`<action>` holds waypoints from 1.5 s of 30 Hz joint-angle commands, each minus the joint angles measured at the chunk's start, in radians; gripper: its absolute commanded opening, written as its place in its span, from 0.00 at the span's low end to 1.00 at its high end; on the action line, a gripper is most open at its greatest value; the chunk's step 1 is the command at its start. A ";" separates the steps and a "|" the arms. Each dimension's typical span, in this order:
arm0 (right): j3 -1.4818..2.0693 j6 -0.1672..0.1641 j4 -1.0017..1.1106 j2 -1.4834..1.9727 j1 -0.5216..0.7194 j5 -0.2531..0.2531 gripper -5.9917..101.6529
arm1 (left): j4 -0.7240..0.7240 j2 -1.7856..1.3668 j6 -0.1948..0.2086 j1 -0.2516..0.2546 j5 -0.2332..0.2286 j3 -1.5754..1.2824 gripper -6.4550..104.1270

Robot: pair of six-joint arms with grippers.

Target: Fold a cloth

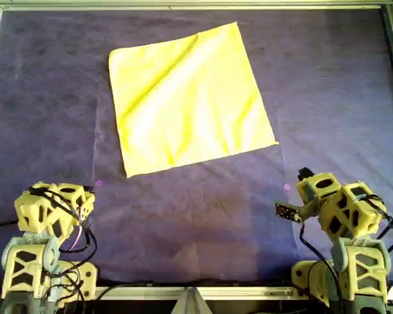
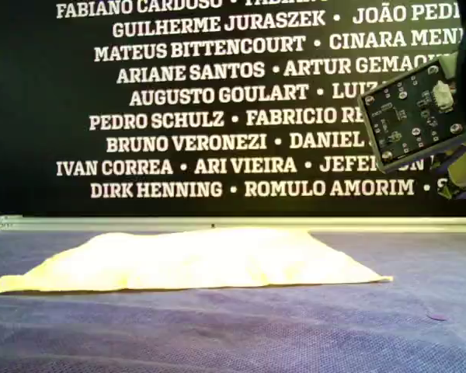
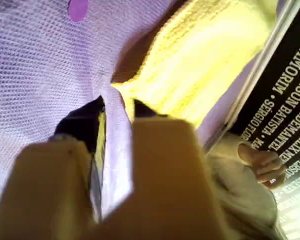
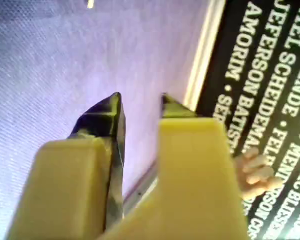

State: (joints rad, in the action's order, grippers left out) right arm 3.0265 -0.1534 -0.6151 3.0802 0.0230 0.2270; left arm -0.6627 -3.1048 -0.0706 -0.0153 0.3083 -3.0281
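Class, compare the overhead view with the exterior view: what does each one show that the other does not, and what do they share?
Only the overhead view shows the whole square outline of the cloth, lying skewed, and both yellow arms parked along the near edge, apart from it.

Only the exterior view shows the black wall of white names, a black circuit board close to the lens, and how low the cloth lies, slightly humped in the middle.

Both show the yellow cloth spread unfolded on the purple sheet, with nothing touching it.
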 commanded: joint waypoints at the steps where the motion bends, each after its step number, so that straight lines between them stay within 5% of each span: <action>1: 0.011 0.005 0.054 0.040 0.000 0.006 0.51 | 0.029 -0.005 -0.003 0.020 0.011 0.017 0.51; 7: 0.012 -0.012 0.031 0.032 0.002 -0.006 0.62 | 0.015 -0.005 -0.012 0.020 0.009 0.021 0.79; 19: -0.028 -0.012 0.054 0.023 -0.074 0.005 0.62 | 0.040 0.049 0.006 0.051 0.009 0.140 0.80; 29: -0.084 -0.012 0.054 -0.072 -0.081 -0.005 0.62 | 0.041 0.746 0.008 0.060 0.012 0.502 0.81; 32: -0.114 -0.012 0.054 -0.210 -0.081 0.005 0.63 | 0.041 0.943 0.008 0.133 0.012 0.624 0.81; 36: -0.247 -0.012 0.055 -0.385 -0.081 0.000 0.63 | 0.041 1.131 0.012 0.308 0.012 0.701 0.81; 38: -0.330 -0.012 0.055 -0.482 -0.081 0.005 0.63 | 0.041 1.178 0.046 0.380 0.012 0.716 0.81; 42: -0.468 -0.012 0.055 -0.712 -0.081 0.006 0.63 | 0.043 1.213 0.166 0.411 0.011 0.752 0.81; 45: -0.561 -0.012 0.058 -0.896 -0.081 0.006 0.63 | 0.043 1.250 0.195 0.407 0.009 0.804 0.81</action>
State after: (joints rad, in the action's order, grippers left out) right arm 2.5986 -0.1626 -0.6136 2.3194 -0.0583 0.2240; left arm -0.6443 -1.8592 0.0997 0.3651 0.3114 -2.3148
